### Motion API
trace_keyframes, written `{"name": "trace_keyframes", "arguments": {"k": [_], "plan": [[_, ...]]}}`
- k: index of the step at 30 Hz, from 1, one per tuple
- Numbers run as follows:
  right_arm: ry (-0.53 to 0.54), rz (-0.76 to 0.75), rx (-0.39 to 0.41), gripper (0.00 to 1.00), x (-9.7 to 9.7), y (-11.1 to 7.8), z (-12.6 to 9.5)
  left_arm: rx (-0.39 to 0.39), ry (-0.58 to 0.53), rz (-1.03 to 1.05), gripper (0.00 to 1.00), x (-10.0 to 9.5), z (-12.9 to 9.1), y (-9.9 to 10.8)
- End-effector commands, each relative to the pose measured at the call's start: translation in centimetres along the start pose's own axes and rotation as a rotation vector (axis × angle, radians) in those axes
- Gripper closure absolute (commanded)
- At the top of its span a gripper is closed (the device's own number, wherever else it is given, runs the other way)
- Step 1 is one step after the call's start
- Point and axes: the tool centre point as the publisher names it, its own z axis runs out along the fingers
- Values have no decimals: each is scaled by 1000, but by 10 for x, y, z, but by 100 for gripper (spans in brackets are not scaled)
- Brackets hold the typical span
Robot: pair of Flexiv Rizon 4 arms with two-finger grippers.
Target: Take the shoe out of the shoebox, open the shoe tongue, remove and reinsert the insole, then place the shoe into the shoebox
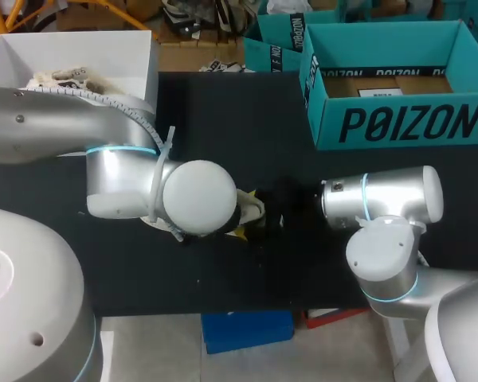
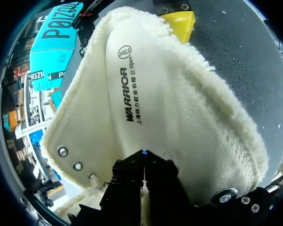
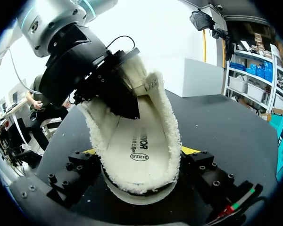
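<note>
A white shoe (image 3: 137, 141) with fleece lining lies on the black table, mostly hidden under my left arm in the head view, where only a bit of the shoe (image 1: 251, 208) shows. My right gripper (image 3: 139, 155) grips its heel end from both sides, one yellow fingertip (image 2: 179, 23) against the fleece rim. My left gripper (image 2: 142, 157) reaches into the shoe's opening toward the toe, fingers shut, tips pressed on the printed insole (image 2: 132, 89). Whether a fold of the insole (image 3: 137, 146) is pinched is hidden. The teal shoebox (image 1: 390, 119) stands open at the back right.
A white box (image 1: 135, 48) with crumpled paper stands at the back left. A second teal box (image 1: 275, 40) sits behind the shoebox. My left arm (image 1: 127, 171) spans the table's left half; my right arm (image 1: 382, 199) lies at the right.
</note>
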Motion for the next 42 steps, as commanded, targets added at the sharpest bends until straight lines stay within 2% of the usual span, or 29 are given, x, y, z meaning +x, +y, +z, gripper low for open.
{"name": "trace_keyframes", "arguments": {"k": [1, 13, 21, 26, 33, 42], "plan": [[-8, 0, -8, 100, -2, -9, 14, 82, 62, 38, 100, 3, 35, 9], [-8, 0, -8, 100, -2, -9, 14, 281, 242, 69, 100, -3, -45, 33], [-8, 0, -8, 100, -2, -9, 14, 351, 318, 49, 100, -3, -75, 31], [-8, 0, -8, 100, -2, -9, 14, 361, 337, 35, 100, -5, -84, 28], [-8, 0, -8, 100, -2, -9, 14, 381, 385, 25, 100, -8, -84, 24], [-8, 0, -8, 100, -2, -9, 14, 407, 479, 53, 100, -31, -91, 17]]}}
